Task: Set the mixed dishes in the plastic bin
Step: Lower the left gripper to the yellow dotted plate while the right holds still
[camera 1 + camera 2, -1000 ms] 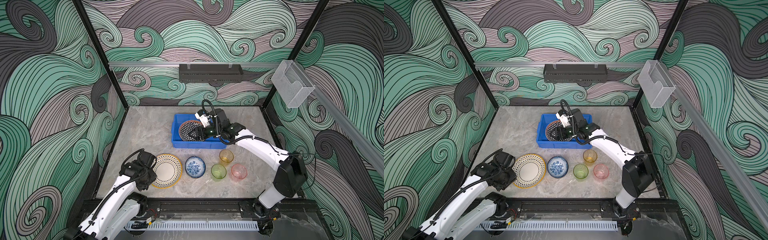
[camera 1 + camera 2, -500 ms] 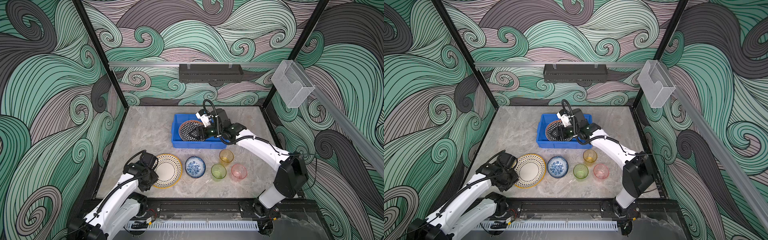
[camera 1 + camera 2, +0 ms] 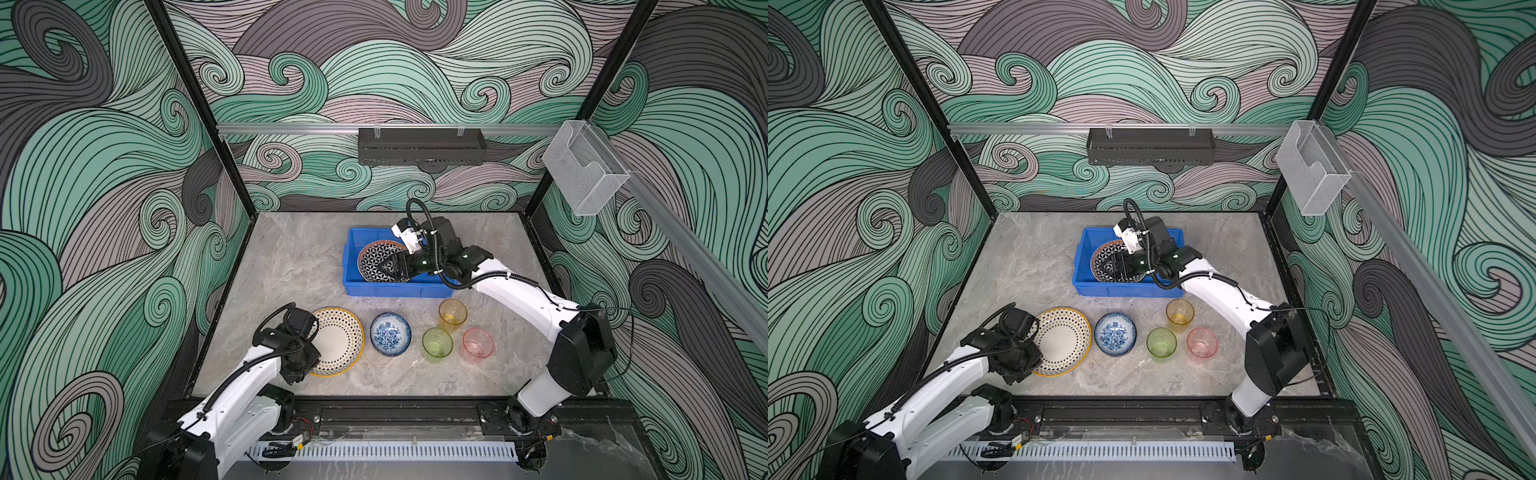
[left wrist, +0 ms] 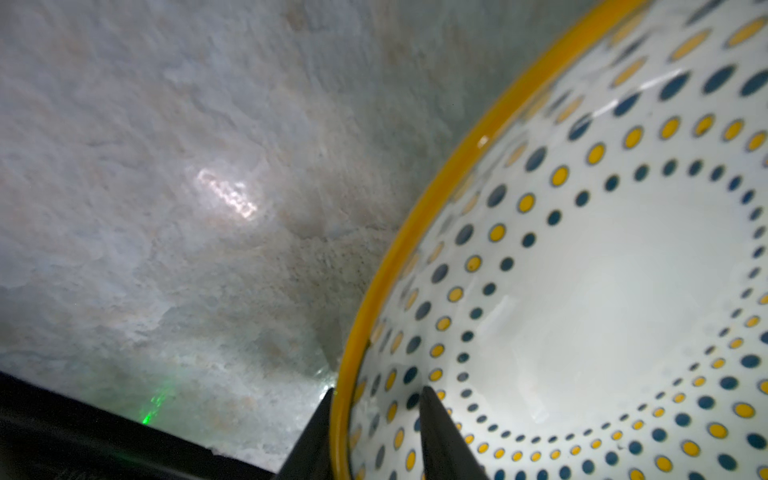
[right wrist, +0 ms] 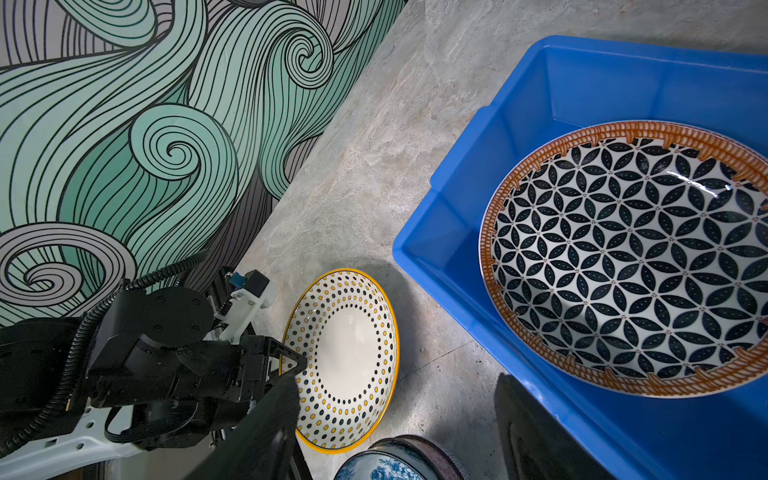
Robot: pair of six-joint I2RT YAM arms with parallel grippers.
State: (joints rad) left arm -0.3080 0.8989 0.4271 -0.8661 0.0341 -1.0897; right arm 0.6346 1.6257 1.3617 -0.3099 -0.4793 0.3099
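Container under inspection: the blue plastic bin [image 3: 351, 266] [image 3: 1080, 266] stands on the worktop [image 3: 291, 257] near its rear edge, about mid-width, in both top views.

Contents: one star-patterned plate [image 3: 372, 257] [image 5: 623, 257] with an orange woven rim lies face up in the bin's left half. Whether another dish lies beneath it cannot be told.

The right gripper [image 3: 384, 269] is inside the bin's outline, over the right part of the star-patterned plate. Its jaws stand wide apart with nothing between them: released.

Outside the bin:
- The dotted plate [image 3: 338, 343] [image 4: 602, 291] rests on the worktop near the front-left corner.
- The left gripper [image 4: 376, 390] sits astride the dotted plate's left rim. One finger [image 4: 316, 436] is outside the yellow edge and touching it, the other inside over the dots. The pair does not yet pinch the rim.
- The blue-floral bowl [image 3: 390, 333] [image 3: 1115, 334] is upright, just beside the dotted plate on its right, along the front edge near mid-width.
- The orange cup [image 3: 453, 313] is upright, near the bin's front wall and toward its right end.
- The green cup [image 3: 437, 344] and the pink cup [image 3: 478, 344] stand upright side by side, nearer the front edge and right of the bowl.
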